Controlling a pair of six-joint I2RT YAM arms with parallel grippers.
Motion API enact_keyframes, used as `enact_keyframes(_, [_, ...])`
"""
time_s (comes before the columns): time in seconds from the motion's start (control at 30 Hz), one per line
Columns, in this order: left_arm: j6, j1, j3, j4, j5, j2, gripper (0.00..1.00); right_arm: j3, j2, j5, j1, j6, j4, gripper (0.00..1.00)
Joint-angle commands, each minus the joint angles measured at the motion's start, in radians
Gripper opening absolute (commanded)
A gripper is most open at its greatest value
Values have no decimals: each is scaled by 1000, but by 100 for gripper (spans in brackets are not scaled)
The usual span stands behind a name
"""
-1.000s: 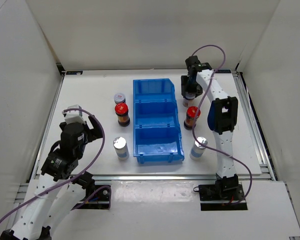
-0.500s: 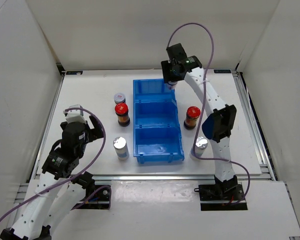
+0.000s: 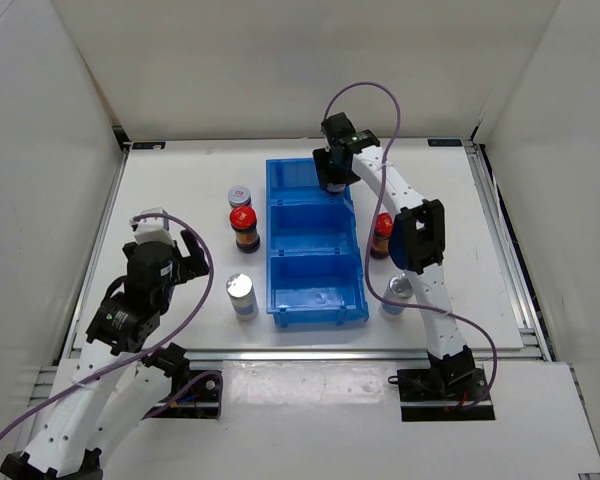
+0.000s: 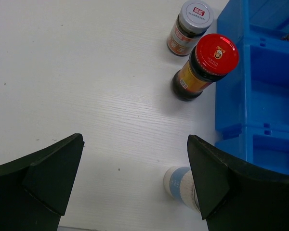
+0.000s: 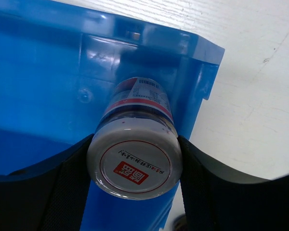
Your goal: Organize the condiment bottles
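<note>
The left gripper [image 4: 135, 140] hangs over the near-left part of the worktop [image 3: 170, 190], jaws spread wide and holding nothing. A narrow strip of worktop runs between it and the left edge.

Just ahead of it, three bottles stand in a row parallel to the left wall of the bin [image 3: 272, 232]. The left white-lid jar [image 4: 192, 21] is farthest back. The left red jar [image 4: 209, 60] stands just beside it. The left silver bottle [image 4: 182, 185] is nearest and well apart from the other two. Only a narrow lane separates this row from the bin, and the red jar stands closest to the wall.

The bin sits mid-worktop with three compartments running from far to near. The right gripper [image 3: 332, 178] reaches into the far compartment, clenched on the held jar [image 5: 135, 161]. That jar is close against the compartment's far right corner. Whether it rests on the floor cannot be told.

Right of the bin stand the right red jar [image 3: 382, 232] and, nearer, the right silver bottle [image 3: 398, 290]. Both are partly hidden by the right arm. Open worktop continues from there to the right edge.
</note>
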Motion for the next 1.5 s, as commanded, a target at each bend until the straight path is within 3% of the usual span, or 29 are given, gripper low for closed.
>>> enact_keyframes(0.0, [7,-4,-3,-12,-13,20,100,37,-33,-17,-3,9,99,13])
enact_keyframes(0.17, [7,-4,15,-12,-4,52,100,28,-32,-17,-12,9,99,48])
enact_keyframes(0.2, [7,-4,16,-12,-4,63,100,28,-42,-17,-12,9,99,65])
enact_keyframes(0.27, [-2,-4,16,-12,-22,63,100,28,-51,-40,-32,9,87,84])
enact_keyframes(0.3, [-2,-4,16,-12,-22,63,100,28,-65,-53,-32,9,71,100])
enact_keyframes(0.43, [-28,-4,35,-12,-111,73,100,66,-134,-90,-66,9,47,100])
enact_keyframes(0.53, [1,-4,103,50,-148,162,100,92,-210,-39,-87,39,8,100])
enact_keyframes(0.6, [59,-4,190,109,-148,285,100,13,-282,-11,-96,53,8,100])
enact_keyframes(0.67, [95,62,274,163,-39,400,100,-74,-403,36,-97,64,34,100])
enact_keyframes(0.7, [95,105,392,163,32,537,100,-166,-442,50,-97,64,34,100])
enact_keyframes(0.73, [95,210,452,163,246,610,100,-209,-518,59,-97,73,34,100])
enact_keyframes(0.83, [54,339,647,152,613,883,100,-391,-670,59,-97,82,34,100])
enact_keyframes(0.9, [53,340,750,152,685,1039,100,-481,-744,24,-97,82,24,100])
enact_keyframes(1.03, [122,312,874,152,703,1211,100,-659,-939,-22,-97,82,-11,100])
enact_keyframes(1.2, [168,285,924,128,719,1307,100,-848,-1114,-42,-106,93,-21,100])
enact_keyframes(1.47, [245,188,858,127,589,1361,100,-1006,-1183,-83,-106,93,-51,100])
